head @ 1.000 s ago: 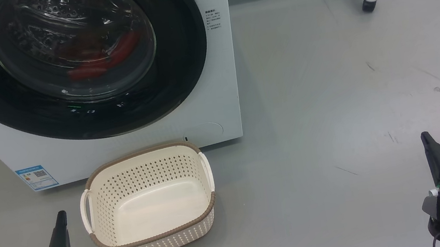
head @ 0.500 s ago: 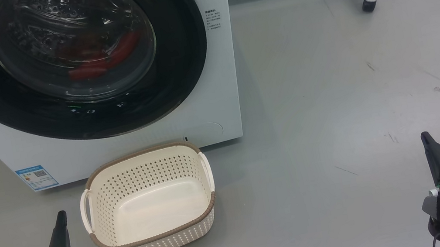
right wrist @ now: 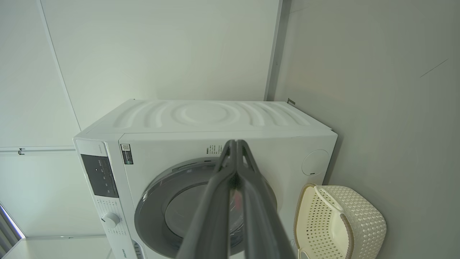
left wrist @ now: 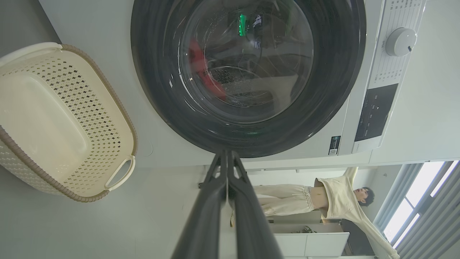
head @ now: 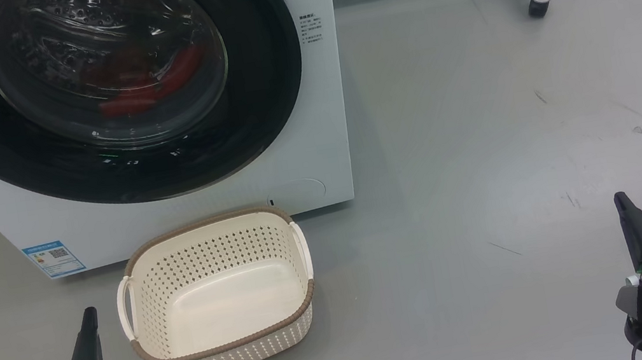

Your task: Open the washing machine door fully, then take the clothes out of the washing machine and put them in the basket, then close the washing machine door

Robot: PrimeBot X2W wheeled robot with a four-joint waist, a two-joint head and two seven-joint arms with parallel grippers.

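The white washing machine [head: 315, 142] stands at upper left, its black-rimmed round door [head: 255, 87] closed flat against the front. Red clothes [head: 152, 87] show through the door glass, and as a red patch of clothes [left wrist: 201, 68] in the left wrist view. The empty cream basket [head: 225, 349] sits on the floor just before the machine. My left gripper [head: 87, 317] rests low at the left of the basket, shut and empty. My right gripper [head: 622, 200] hangs at lower right, shut and empty, far from the machine. Both wrist views show the fingers pressed together at left gripper [left wrist: 227, 154] and right gripper [right wrist: 236, 143].
Grey floor spreads to the right of the machine. A metal frame leg on a caster [head: 537, 7] stands at the upper right. A person [left wrist: 323, 198] stands beyond the machine in the left wrist view. The control panel and dial [left wrist: 400, 36] sit on the machine's front.
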